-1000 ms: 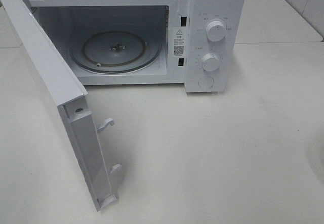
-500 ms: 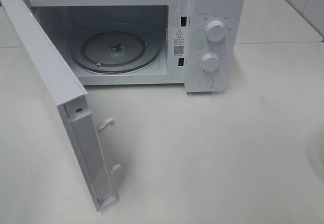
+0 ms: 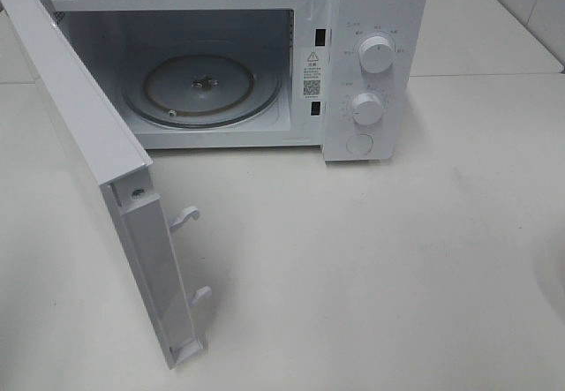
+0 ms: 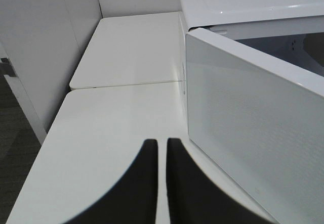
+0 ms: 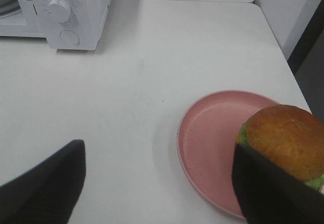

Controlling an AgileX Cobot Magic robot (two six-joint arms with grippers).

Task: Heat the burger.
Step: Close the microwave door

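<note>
The burger [image 5: 288, 138], with a golden-brown bun and green lettuce at its edge, shows only in the right wrist view, sitting on the right side of a pink round plate [image 5: 212, 138]. My right gripper [image 5: 157, 193] is open wide and empty, with one finger [image 5: 268, 188] right beside the burger and overlapping it in the picture. The white microwave [image 3: 375, 20] stands at the back with its door [image 3: 88, 135] swung wide open and a bare glass turntable [image 3: 203, 86] inside. My left gripper [image 4: 162, 183] is shut and empty, beside the door's outer face [image 4: 243, 113]. Neither gripper shows in the exterior view.
The open door juts out over the left of the white table [image 3: 371, 267]. Two knobs [image 3: 377, 54] [image 3: 366, 107] and a round button sit on the microwave's right panel. The microwave's front corner also shows in the right wrist view [image 5: 66, 11]. The table's right edge is close beyond the plate.
</note>
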